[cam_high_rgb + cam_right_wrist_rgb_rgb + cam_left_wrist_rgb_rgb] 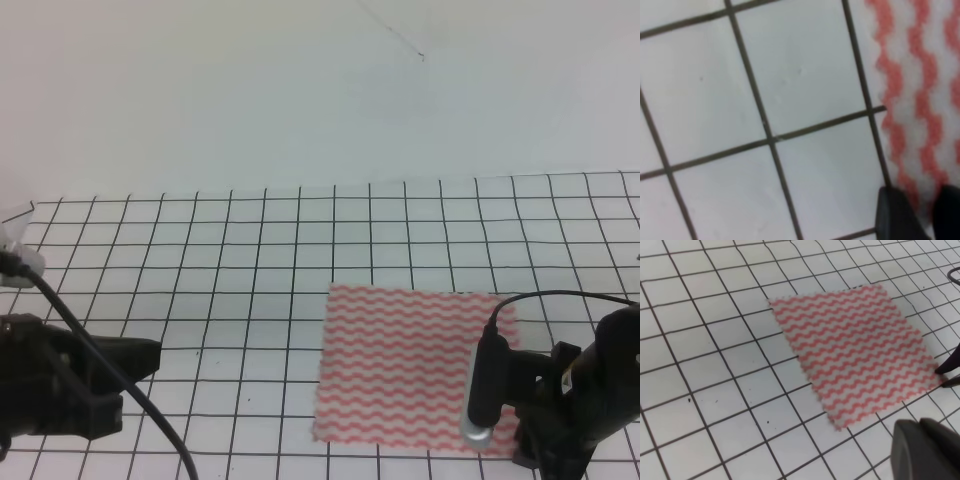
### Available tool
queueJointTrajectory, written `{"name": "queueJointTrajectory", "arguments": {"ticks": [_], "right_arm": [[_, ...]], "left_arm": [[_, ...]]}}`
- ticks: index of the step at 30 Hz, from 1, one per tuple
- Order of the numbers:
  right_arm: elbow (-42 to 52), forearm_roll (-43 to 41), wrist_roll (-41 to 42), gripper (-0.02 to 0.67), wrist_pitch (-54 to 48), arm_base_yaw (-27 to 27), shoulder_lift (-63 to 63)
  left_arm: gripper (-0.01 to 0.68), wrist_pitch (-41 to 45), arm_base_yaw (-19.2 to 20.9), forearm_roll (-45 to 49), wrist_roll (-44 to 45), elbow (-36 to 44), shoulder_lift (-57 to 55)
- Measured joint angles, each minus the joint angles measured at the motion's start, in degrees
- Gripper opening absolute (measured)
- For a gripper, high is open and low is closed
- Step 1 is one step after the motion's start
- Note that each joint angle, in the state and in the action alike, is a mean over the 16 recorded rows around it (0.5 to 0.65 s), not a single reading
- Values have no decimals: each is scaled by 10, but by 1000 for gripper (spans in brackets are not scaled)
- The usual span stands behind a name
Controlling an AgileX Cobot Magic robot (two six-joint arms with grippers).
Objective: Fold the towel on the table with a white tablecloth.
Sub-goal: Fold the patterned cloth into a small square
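One towel point(405, 365) flat | right end effector point(917, 212) at its corner, wrist view only

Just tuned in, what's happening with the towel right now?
The towel lies flat and unfolded on the grid-printed tablecloth. The right gripper is down at its near right corner, fingertips straddling the edge, but no grasp is confirmed. The left gripper sits off to the left, clear of the towel.

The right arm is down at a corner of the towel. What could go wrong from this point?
The right gripper straddles only the very edge of the towel, so the thin cloth may slip free when lifted. The jaws sit low enough to perhaps catch the white tablecloth too. The left gripper is well away, so the free side could drag or bunch.
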State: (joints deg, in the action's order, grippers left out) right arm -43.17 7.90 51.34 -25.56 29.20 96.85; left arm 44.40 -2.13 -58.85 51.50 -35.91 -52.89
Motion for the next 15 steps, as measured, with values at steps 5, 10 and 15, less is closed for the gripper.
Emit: {"name": "queueJointTrajectory", "arguments": {"ticks": [5,10,15], "right_arm": [[-1,0,1,136,2,0,5],[-1,0,1,81,4,0,5],[-1,0,1,28,4,0,-1]], "left_arm": [[1,1,0,0,-3,0,0],[1,3,0,0,-5,0,0],[1,5,0,0,-8,0,0]]}}
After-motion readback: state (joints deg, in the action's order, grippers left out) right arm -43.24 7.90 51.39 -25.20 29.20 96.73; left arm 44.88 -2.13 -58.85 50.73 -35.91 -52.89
